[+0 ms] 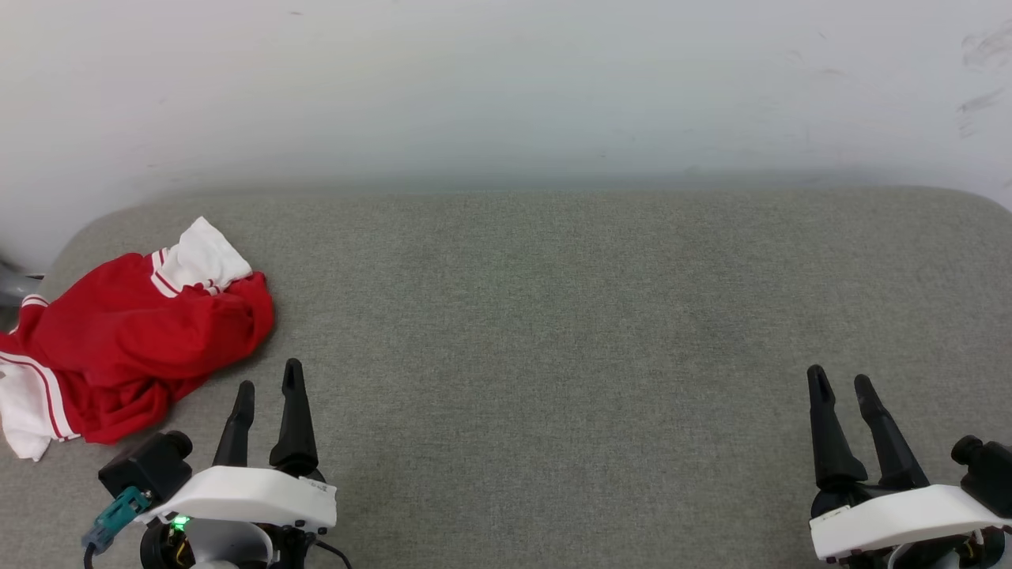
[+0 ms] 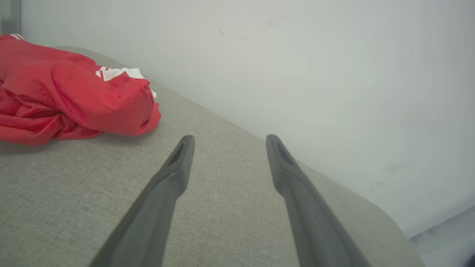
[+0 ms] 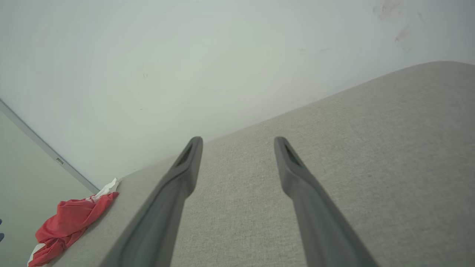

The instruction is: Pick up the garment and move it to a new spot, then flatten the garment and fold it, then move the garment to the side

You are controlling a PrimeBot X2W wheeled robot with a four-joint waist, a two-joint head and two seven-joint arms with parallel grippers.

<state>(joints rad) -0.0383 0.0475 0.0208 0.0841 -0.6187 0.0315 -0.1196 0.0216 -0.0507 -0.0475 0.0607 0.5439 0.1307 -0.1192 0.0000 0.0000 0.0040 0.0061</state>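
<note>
The garment (image 1: pixel 126 340) lies crumpled in a heap at the far left of the grey fabric surface (image 1: pixel 553 332); it is red with white sleeves and red-white striped trim. It also shows in the left wrist view as a red bunch (image 2: pixel 70 92) and small in the right wrist view (image 3: pixel 70 222). My left gripper (image 1: pixel 269 387) stands open just right of and below the heap, apart from it, nothing between its fingers (image 2: pixel 174 174). At the lower right my right gripper (image 1: pixel 842 383) is open and empty, far from the garment, its fingers (image 3: pixel 185 170) over bare fabric.
A pale wall (image 1: pixel 506 87) rises right behind the surface's far edge. The surface has rounded corners at the back left and back right. A grey object (image 1: pixel 12 284) pokes in at the left edge beside the garment. The broad middle stretch is bare fabric.
</note>
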